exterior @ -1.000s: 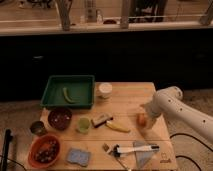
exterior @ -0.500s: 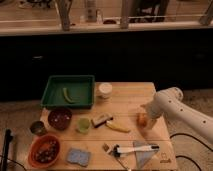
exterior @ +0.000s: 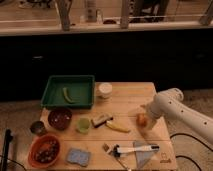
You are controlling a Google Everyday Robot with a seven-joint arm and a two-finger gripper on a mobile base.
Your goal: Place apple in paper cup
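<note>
The apple (exterior: 142, 119), small, round and orange-yellow, sits at the right side of the wooden table (exterior: 130, 100). The white arm comes in from the right, and my gripper (exterior: 146, 121) is down at the apple, right beside or around it. The paper cup (exterior: 104, 90), short and white, stands upright at the table's back middle, just right of the green tray, well left of and behind the apple.
A green tray (exterior: 69, 91) holds a green pepper. A dark red bowl (exterior: 60, 118), a small metal cup (exterior: 37, 127), a light green cup (exterior: 83, 124), a banana (exterior: 117, 127), a brush (exterior: 134, 149), a blue sponge (exterior: 77, 156) and an orange bowl (exterior: 44, 150) lie around.
</note>
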